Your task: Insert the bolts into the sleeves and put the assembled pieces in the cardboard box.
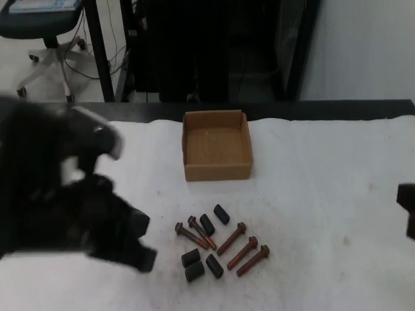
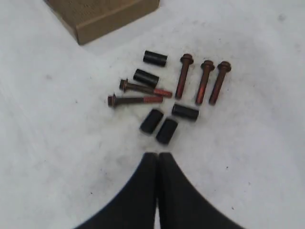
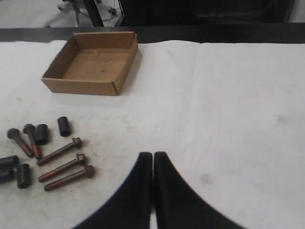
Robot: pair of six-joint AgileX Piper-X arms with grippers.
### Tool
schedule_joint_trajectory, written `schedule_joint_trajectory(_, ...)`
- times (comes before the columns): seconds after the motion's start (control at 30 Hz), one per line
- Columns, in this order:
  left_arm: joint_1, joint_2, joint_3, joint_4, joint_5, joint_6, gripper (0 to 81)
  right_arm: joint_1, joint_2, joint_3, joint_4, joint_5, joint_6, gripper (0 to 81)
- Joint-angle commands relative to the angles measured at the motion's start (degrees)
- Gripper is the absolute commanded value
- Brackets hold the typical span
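Note:
Several reddish bolts lie loose on the white cloth, three side by side (image 2: pixel 202 81) and two more crossing near each other (image 2: pixel 136 99). Several short black sleeves (image 2: pixel 166 130) are scattered among them, none with a bolt in it. The open cardboard box (image 1: pixel 217 172) stands empty just beyond the pile. My left gripper (image 2: pixel 157 156) is shut with nothing held and hovers just short of the nearest sleeves. My right gripper (image 3: pixel 152 155) is also shut and holds nothing, to the right of the bolts (image 3: pixel 62 167) and apart from them.
The left arm (image 1: pixel 71 207) looms large over the left side of the bench. The right arm (image 1: pixel 408 210) sits at the far right edge. White cloth (image 1: pixel 324 194) spreads wide to the right of the parts. A dark bench edge (image 1: pixel 324 107) runs behind the box.

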Motion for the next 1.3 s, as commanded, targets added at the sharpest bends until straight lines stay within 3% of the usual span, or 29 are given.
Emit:
schedule_joint_trajectory(0.0, 0.1, 14.82, -12.02, 10.22, -0.16, 0.13, 0.2, 0.17, 7.1, -5.57, 3.98, 0.76, -1.48, 0.8)
schedule_joint_trajectory(0.1, 0.1, 25.47, -19.06, 16.48, -0.16, 0.13, 0.2, 1.73, 14.7, -11.35, 10.73, 0.76, -1.48, 0.8)
schedule_joint_trajectory(0.23, 0.1, 33.28, -24.55, 18.41, -0.16, 0.13, 0.2, 7.31, 22.83, -16.25, 13.15, -0.74, -0.1, 0.8)
schedule_joint_trajectory(0.5, 0.1, 34.28, -25.38, 17.27, 0.38, 4.62, 0.2, 20.2, 31.91, -17.83, 3.75, -2.28, 7.92, 0.8)
schedule_joint_trajectory(0.6, 0.1, 34.18, -25.38, 15.98, 4.08, 3.08, 0.2, 23.05, 34.69, -17.83, -0.88, -7.0, 9.09, 0.1)
schedule_joint_trajectory(0.67, 0.1, 34.18, -25.38, 15.07, 8.07, 2.96, 0.2, 24.66, 36.01, -17.83, -2.81, -8.01, 9.09, 4.1)
schedule_joint_trajectory(0.77, -0.03, 34.18, -25.38, 13.8, 12.68, 2.71, 0.2, 25.98, 37.6, -17.83, -3.85, -8.01, 9.09, 14.4)
schedule_joint_trajectory(0.93, -0.16, 34.18, -25.38, 10.57, 13.19, 3.61, 0.1, 25.79, 38.41, -17.83, -3.83, -7.14, 10.77, 31.3)
schedule_joint_trajectory(1.03, -0.27, 34.18, -25.38, 8.87, 13.19, 3.47, 3.6, 25.39, 38.41, -17.83, -3.83, -7.17, 10.75, 32.1)
schedule_joint_trajectory(1.27, -0.27, 34.06, -25.38, 8.22, 12.16, -2.99, 22.3, 25.32, 38.41, -17.83, -3.71, -7.04, 10.56, 32.1)
